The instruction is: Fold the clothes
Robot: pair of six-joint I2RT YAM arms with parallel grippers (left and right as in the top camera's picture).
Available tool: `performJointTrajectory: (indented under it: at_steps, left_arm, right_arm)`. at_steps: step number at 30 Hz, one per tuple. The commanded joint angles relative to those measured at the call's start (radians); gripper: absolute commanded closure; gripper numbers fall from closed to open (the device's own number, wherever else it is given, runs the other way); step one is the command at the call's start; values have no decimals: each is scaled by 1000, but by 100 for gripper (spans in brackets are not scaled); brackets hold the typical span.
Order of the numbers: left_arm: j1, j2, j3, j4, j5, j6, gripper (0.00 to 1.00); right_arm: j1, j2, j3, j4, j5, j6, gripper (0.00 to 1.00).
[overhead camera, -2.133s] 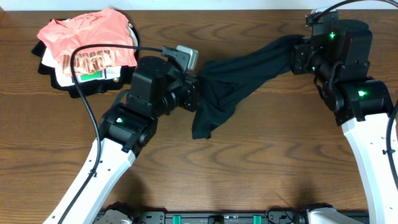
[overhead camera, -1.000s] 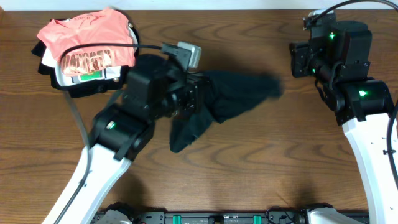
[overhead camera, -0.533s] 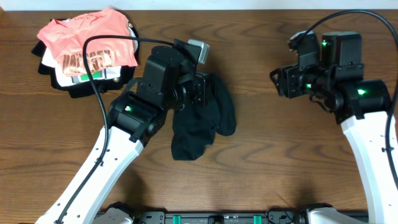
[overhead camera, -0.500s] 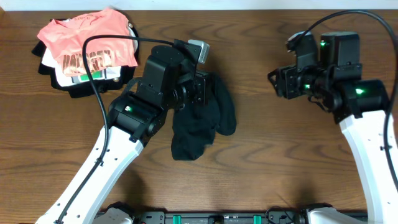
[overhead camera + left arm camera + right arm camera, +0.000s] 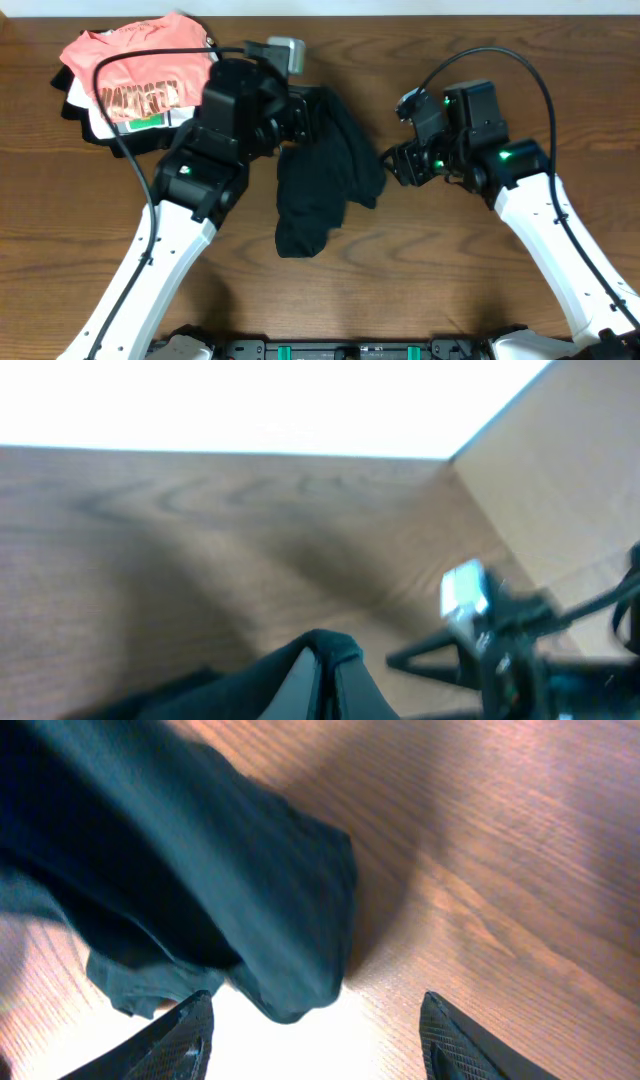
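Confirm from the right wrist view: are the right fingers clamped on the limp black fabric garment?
No, the right fingers stand wide apart, pinching none of the black garment ahead.

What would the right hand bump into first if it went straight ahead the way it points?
Most likely the black garment: its drooping edge sits just ahead of the open right hand, though depth is hard to judge.

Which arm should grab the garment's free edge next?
Right. The right gripper is open, with its jaws facing the loose right edge of the black garment, close beside it. The left gripper is shut on the garment's top, so it likely cannot take a second hold.
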Motion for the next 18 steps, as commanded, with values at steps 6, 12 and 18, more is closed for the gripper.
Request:
performJointTrajectory:
  at_steps: [6,12,18]
  left_arm:
    - [19,-78,23,91,6,-58,94]
    - [19,-89,23,143,6,-77,94]
    - [21,-89,23,151,-35,-80,94]
  right_arm:
    - [61,0,-74,70,-34,-10,37]
    - [121,14,-119,163,-35,26,38]
    - [163,40,-129,178,-3,53,39]
